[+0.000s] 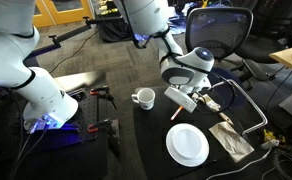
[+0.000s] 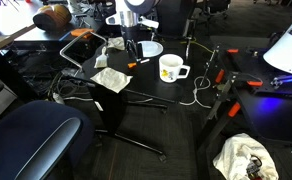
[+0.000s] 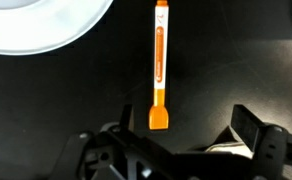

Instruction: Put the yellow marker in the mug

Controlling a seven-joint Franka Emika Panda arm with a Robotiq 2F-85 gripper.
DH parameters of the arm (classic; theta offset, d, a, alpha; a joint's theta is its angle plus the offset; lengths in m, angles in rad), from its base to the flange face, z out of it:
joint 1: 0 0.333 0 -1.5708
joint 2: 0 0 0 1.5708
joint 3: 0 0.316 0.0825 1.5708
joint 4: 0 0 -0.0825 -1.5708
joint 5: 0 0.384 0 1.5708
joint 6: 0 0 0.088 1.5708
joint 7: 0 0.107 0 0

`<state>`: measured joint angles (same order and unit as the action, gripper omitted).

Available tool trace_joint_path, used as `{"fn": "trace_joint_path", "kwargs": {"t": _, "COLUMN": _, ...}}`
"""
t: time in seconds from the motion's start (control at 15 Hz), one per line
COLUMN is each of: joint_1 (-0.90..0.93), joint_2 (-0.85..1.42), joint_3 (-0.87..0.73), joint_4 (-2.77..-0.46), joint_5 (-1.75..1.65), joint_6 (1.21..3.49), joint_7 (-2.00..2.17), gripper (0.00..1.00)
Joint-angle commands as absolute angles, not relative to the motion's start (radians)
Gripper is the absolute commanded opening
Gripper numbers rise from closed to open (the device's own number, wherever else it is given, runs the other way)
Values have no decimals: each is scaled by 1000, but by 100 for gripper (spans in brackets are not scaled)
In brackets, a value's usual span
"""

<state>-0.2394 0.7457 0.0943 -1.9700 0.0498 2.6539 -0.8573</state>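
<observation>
The claw (image 1: 186,97) hung open above the marker (image 1: 174,108), which lay on the table (image 1: 146,140) and was not in the mug (image 1: 142,98).

In an exterior view, from the left, the mug stood upright on the black table. The marker lay flat just to its right and apart from it, with the claw over it. Further right were the plate (image 1: 187,145) and then a crumpled napkin (image 1: 231,138). In the wrist view the plate (image 3: 36,25) filled the top left corner. The marker (image 3: 160,60) ran straight up the middle of the picture, with its wider orange end nearest to the claw (image 3: 174,135). The two fingers (image 3: 254,135) stood wide apart at the bottom, one on each side of that end, both clear of it and holding nothing.
</observation>
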Motion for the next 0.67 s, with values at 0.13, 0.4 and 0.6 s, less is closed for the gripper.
{"fn": "trace_joint_path", "kwargs": {"t": 0.13, "joint_1": -245, "joint_2": 780, "joint_3": 92, "joint_4": -1915, "joint_5": 25, "joint_6": 2611, "joint_7": -822, "gripper": 100}}
{"fn": "trace_joint_path", "kwargs": {"t": 0.4, "joint_1": -250, "joint_2": 799, "joint_3": 95, "joint_4": -1902, "joint_5": 27, "joint_6": 2609, "joint_7": -827, "gripper": 74}}
{"fn": "trace_joint_path", "kwargs": {"t": 0.6, "joint_1": -264, "joint_2": 806, "joint_3": 107, "joint_4": -1899, "joint_5": 36, "joint_6": 2613, "joint_7": -837, "gripper": 51}}
